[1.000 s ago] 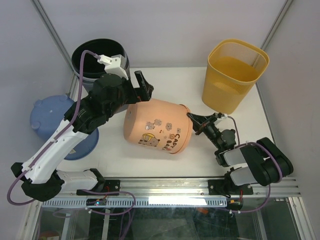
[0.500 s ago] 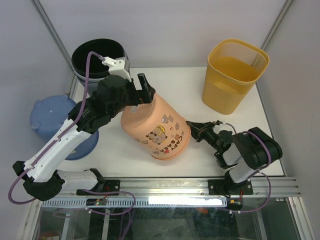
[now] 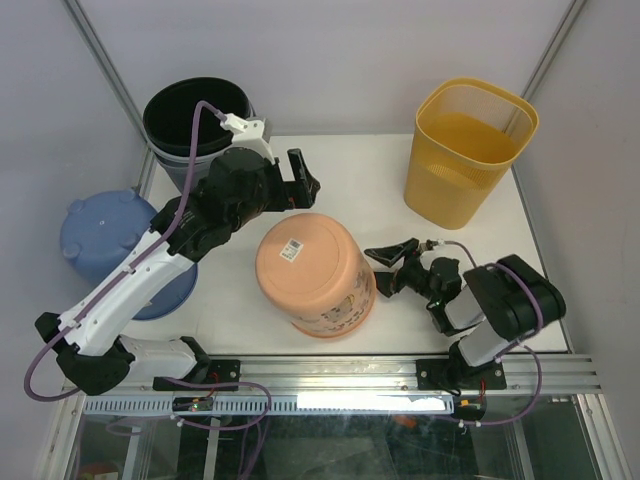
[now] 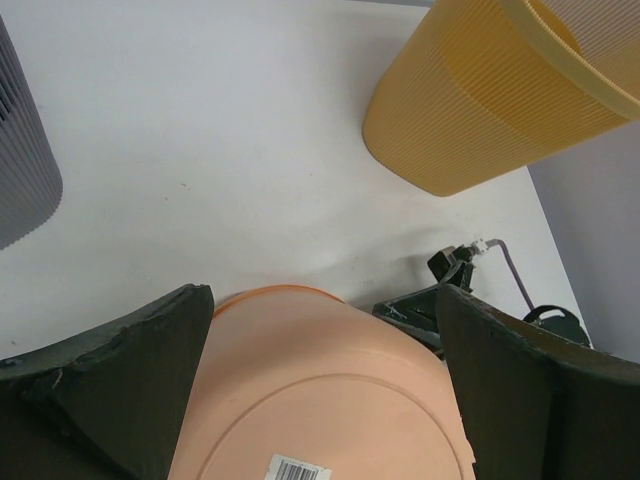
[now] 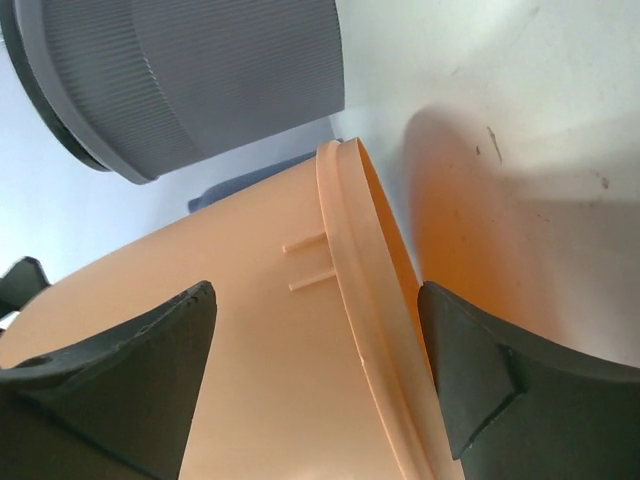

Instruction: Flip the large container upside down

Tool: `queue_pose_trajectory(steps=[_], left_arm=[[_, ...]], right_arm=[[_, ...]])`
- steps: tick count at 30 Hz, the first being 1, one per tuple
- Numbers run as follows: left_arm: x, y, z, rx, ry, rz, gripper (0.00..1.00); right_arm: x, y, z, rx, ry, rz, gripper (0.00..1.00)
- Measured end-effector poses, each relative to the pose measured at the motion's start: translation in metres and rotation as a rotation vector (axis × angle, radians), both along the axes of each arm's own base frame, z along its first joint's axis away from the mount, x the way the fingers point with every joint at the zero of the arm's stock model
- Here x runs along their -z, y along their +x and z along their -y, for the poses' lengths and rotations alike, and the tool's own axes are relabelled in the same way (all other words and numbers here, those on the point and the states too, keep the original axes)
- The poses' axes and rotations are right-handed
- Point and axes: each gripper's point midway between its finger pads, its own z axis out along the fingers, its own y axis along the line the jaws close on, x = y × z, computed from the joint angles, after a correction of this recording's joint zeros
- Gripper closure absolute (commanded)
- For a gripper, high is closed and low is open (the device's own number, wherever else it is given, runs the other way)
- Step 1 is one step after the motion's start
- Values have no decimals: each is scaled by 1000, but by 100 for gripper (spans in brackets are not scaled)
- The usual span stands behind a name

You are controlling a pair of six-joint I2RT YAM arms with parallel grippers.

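The large container is a peach plastic tub with cartoon print. It stands mouth down in the middle of the white table, its flat base with a barcode label facing up. My left gripper is open just behind and above it, touching nothing; in the left wrist view the tub's base lies below and between the spread fingers. My right gripper is open at the tub's right side. Its jaws straddle the tub's rim without closing on it.
A yellow ribbed basket stands at the back right. A black bin stands at the back left corner. A blue tub with lid sits at the table's left edge. A metal rail runs along the near edge.
The tub swung from lying on its side to base up. My right gripper opened and let go of its rim. My left gripper barely moved.
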Motion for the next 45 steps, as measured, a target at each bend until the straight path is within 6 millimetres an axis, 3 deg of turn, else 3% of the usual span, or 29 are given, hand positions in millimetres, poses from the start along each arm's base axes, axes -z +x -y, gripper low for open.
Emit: queue_pose_trajectory(steps=[1,4,11,14,18,20,25,27,30,35,38,41,45], left_arm=[[1,0,1,3,2,-3,1],[5,1,4,12,8,-11,1],[8,3,11,31,2,-15,1],[12,3,14,44,5,-24,1],[16,3,16,54,14,-32,1],[17,3,17,61,18,-31,1],[17,2,18,83,33,-25,1],[18,2,18,88,46,-21,1],[16,6,22,91,51,-18,1],[3,10,27,96,31,1,1],[-13,10,27,96,5,28,1],[-28,9,27,96,-18,53,1],[-33,7,25,97,-24,64,1]], right_arm=[[0,0,0,-5,-21,8,14],[-4,5,-1,-18,-120,21,1],[-39,33,23,72,-466,143,1],[-24,28,39,78,-596,108,0],[15,5,59,29,-752,-8,1],[24,-6,66,-1,-802,-38,0],[10,-21,67,-49,-820,42,4],[3,-21,60,-54,-798,87,3],[5,-24,34,-107,-778,119,1],[23,-37,-60,-321,-767,131,0],[16,-39,-110,-395,-698,175,0],[4,-27,-122,-374,-665,213,1],[-16,-14,-101,-300,-703,263,1]])
